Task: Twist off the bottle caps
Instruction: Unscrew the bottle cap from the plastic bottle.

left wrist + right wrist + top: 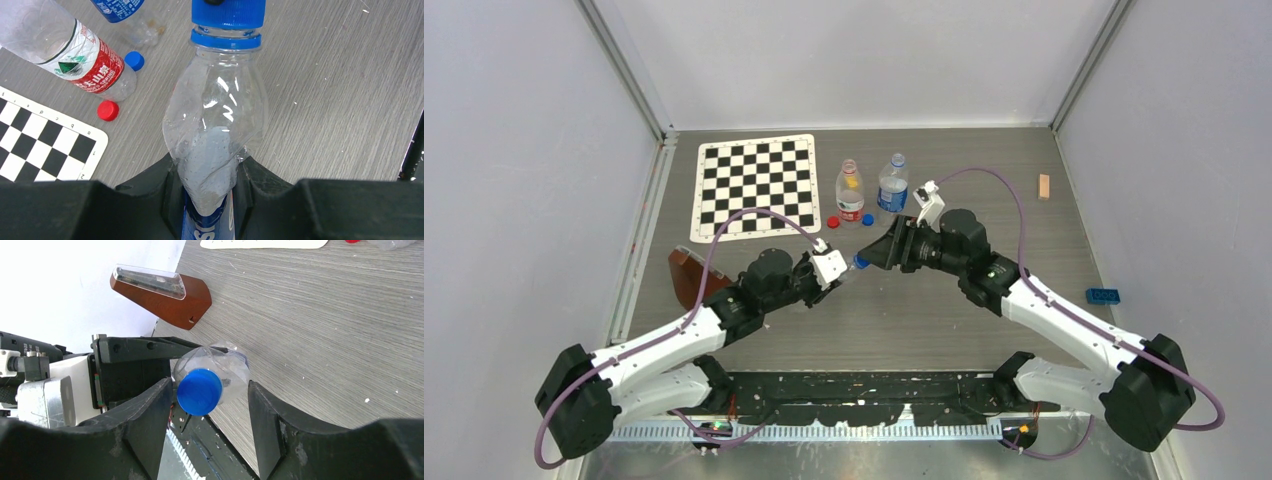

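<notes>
1. your left gripper (209, 169) is shut tight on the squashed bottle (215, 115). it grips low on the body, and the clear sides are pushed in where the fingers press.
2. that bottle is held up off the table (340, 100), lying sideways in the air. its neck points at your right arm.
3. the blue cap (199, 391) sits on the neck of the squashed bottle, with a blue ring just under it.
4. your right gripper (207, 390) is part way open, with one finger on each side of the blue cap. one finger (150, 412) looks like it touches the cap. the other finger (267, 412) stands apart from it with a gap, so this gripper has hold of nothing.
5. the red-label bottle (850, 192) and the blue-label bottle (892, 185) stand side by side on the table, past both grippers and just beside the checkerboard (756, 185).
6. a loose red cap (833, 222) and a loose blue cap (867, 219) lie on the table at the foot of the red-label bottle.
7. a brown wedge (692, 275) sits by your left arm.
</notes>
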Robot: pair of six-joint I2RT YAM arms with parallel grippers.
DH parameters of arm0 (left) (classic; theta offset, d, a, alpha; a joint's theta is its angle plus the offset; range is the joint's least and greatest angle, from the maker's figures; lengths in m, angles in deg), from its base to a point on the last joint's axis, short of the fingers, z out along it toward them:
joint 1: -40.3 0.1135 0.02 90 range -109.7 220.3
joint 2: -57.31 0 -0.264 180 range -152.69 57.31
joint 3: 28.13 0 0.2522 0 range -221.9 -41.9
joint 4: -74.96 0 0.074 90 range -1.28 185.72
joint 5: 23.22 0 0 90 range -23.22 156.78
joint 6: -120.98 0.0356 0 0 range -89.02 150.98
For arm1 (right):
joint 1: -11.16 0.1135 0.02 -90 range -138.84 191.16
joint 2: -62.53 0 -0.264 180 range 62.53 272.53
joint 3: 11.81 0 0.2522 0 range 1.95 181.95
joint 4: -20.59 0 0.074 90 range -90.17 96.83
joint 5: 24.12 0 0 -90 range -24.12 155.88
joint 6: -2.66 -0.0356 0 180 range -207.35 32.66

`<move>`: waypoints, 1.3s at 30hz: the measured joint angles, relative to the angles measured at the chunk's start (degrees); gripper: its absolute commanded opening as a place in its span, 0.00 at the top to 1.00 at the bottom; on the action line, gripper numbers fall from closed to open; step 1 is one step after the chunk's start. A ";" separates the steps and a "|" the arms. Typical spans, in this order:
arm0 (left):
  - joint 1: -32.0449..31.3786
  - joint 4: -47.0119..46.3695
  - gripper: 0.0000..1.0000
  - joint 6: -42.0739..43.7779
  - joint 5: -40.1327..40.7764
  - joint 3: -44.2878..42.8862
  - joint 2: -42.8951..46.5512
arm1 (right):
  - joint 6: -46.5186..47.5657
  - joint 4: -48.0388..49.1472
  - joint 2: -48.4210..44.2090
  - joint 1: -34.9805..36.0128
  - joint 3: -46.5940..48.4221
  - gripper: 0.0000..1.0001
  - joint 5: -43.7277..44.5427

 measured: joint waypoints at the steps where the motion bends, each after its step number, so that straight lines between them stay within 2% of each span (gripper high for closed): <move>1: -0.07 -0.04 1.00 0.07 0.02 0.00 0.00 | -0.09 0.26 0.26 0.00 0.13 0.38 -0.13; 4: -0.20 -0.07 1.00 0.11 0.07 0.00 0.00 | -0.28 0.87 1.03 0.00 0.42 0.43 -0.44; 11: -0.31 -0.02 1.00 0.11 0.76 0.04 -0.13 | -0.90 1.62 1.88 0.00 0.68 0.65 -1.95; 16: -0.35 -0.20 1.00 0.09 0.90 0.07 -0.26 | 0.17 1.53 1.88 0.00 0.90 0.69 -2.47; 19: -0.35 -0.20 1.00 0.07 0.85 0.09 -0.39 | 1.09 1.25 1.88 -0.02 0.90 0.68 -2.80; 22: -0.35 -0.17 1.00 0.02 0.81 0.09 -0.70 | 2.16 0.92 1.88 -0.07 0.90 0.54 -3.02; 26: -0.35 -0.15 1.00 -0.13 0.68 0.09 -1.03 | 3.08 0.22 1.88 -0.04 0.90 0.47 -3.37; 35: -0.35 -0.13 1.00 -0.15 1.11 0.09 -1.09 | 3.19 -1.18 1.84 -0.04 0.90 0.45 -3.10; 39: -0.35 -0.13 1.00 -0.15 1.36 0.09 -1.09 | 3.21 -1.18 1.84 -0.04 0.90 0.52 -3.10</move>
